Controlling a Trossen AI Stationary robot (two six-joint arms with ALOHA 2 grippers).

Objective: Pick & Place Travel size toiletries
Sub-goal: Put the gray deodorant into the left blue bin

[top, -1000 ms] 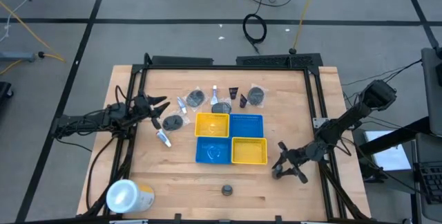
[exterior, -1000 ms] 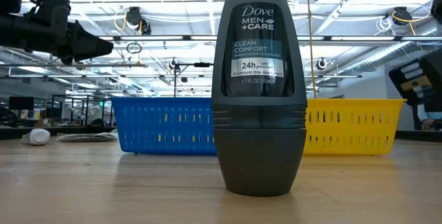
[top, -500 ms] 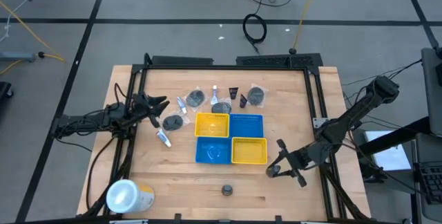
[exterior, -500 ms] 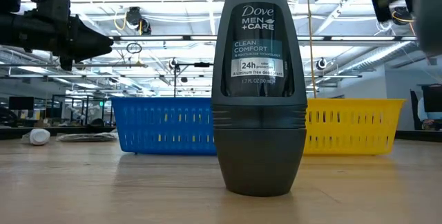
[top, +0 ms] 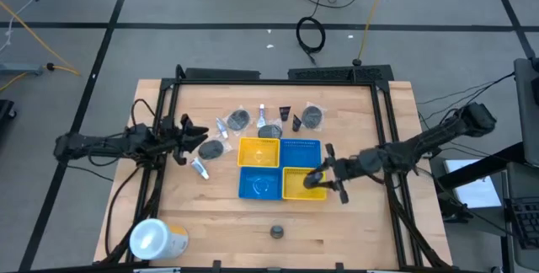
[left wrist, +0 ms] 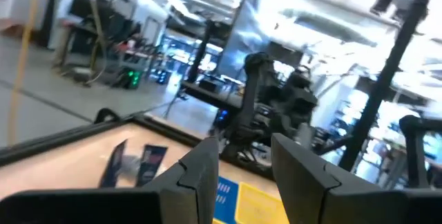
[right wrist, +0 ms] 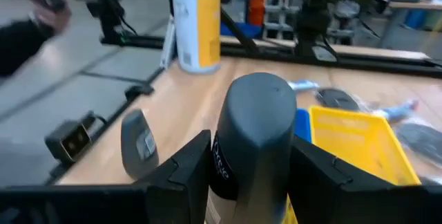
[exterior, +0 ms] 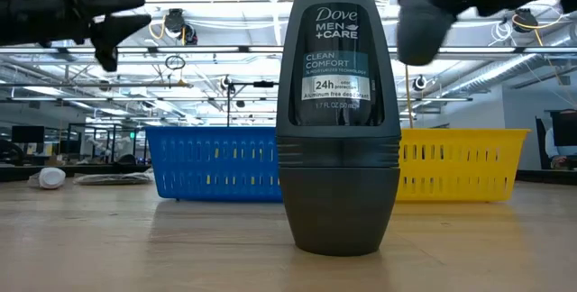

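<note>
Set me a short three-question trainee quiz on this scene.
1. True or false: the right gripper holds a dark roll-on bottle.
2. The right gripper hangs over: A) the front yellow tray; B) the back blue tray; C) bare table.
3. Fill in: the left gripper has its jaws ___, with nothing between them.
Key: 1 true; 2 A; 3 open.
</note>
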